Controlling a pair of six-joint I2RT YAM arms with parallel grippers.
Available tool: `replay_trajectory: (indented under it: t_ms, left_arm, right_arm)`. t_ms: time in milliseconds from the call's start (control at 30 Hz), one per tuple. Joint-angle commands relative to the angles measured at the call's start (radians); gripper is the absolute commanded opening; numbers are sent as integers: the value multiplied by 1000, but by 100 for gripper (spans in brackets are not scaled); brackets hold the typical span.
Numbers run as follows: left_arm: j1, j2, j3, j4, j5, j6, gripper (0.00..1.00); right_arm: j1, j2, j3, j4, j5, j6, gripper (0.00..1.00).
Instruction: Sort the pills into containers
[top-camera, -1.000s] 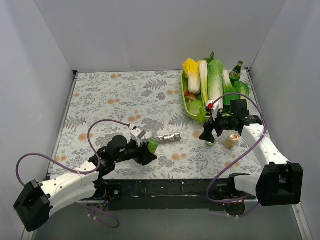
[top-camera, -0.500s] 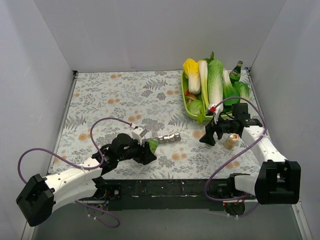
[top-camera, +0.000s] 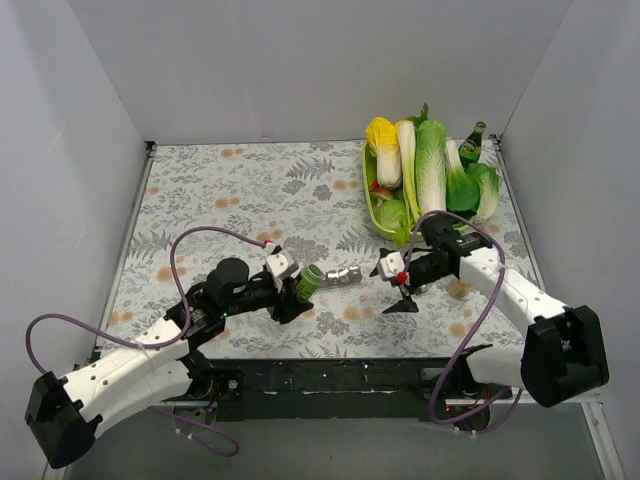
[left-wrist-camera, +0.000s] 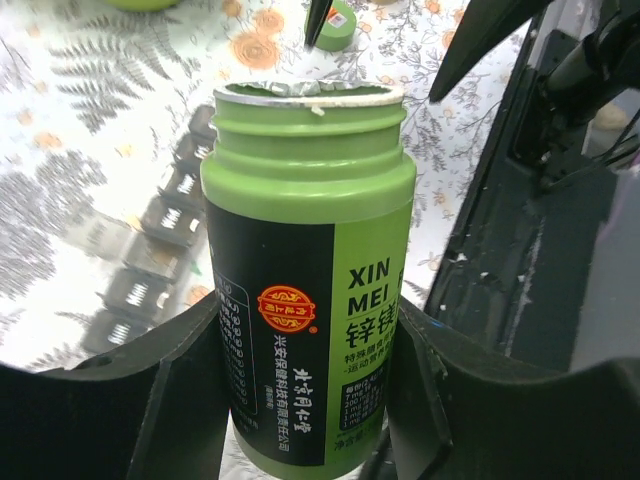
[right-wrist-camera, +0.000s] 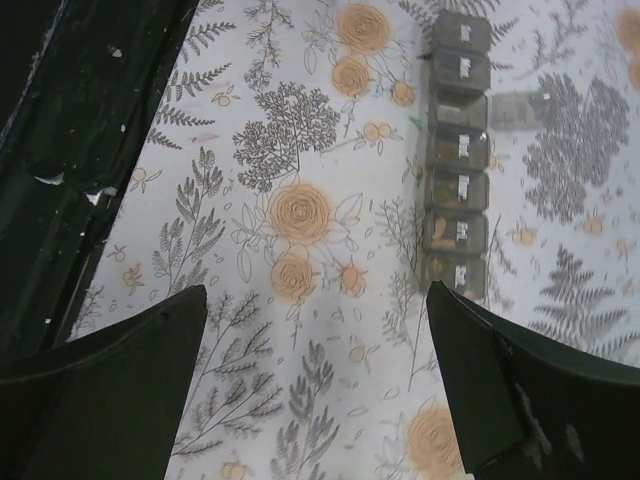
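The containers (top-camera: 343, 274) lie near the middle of the counter: 1 light, stiff strip that probably skids, so pinch its long sides. The left gripper (left-wrist-camera: 300, 395) clenches the open green bottle (left-wrist-camera: 300, 200). The right gripper (right-wrist-camera: 315, 295) is spread and empty.

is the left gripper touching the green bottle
Touching. The left wrist view shows the bottle clamped in the left gripper, with a dark finger pressed against each of its sides.

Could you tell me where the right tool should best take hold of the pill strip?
Probably from above, pinching the pill strip across its narrow width near the middle: it lies flat, long and thin, so its long sides suit the open right tool.
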Motion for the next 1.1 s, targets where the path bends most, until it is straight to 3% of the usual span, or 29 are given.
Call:
replay_trajectory:
  t_ms: [0, 133, 300, 533, 733, 1067]
  left_arm:
    - [-1, 51, 133, -208, 24, 351, 0]
    - [25, 77, 149, -280, -45, 477, 0]
    - [106, 65, 144, -285, -13, 540, 0]
    - [260, 51, 117, -305, 112, 592, 0]
    - [303, 70, 108, -305, 158, 618, 0]
    - [321, 42, 83, -310, 185, 623, 0]
  right_arm:
    - [166, 74, 78, 152, 175, -56, 98]
    - [261, 256, 209, 246, 292, 53, 97]
    - [279, 428, 331, 277, 378, 200, 95]
    - [309, 537, 369, 297, 435, 308, 90]
    - [342, 576, 361, 323, 456, 366, 83]
    - [342, 568, 306, 397, 514, 495, 54]
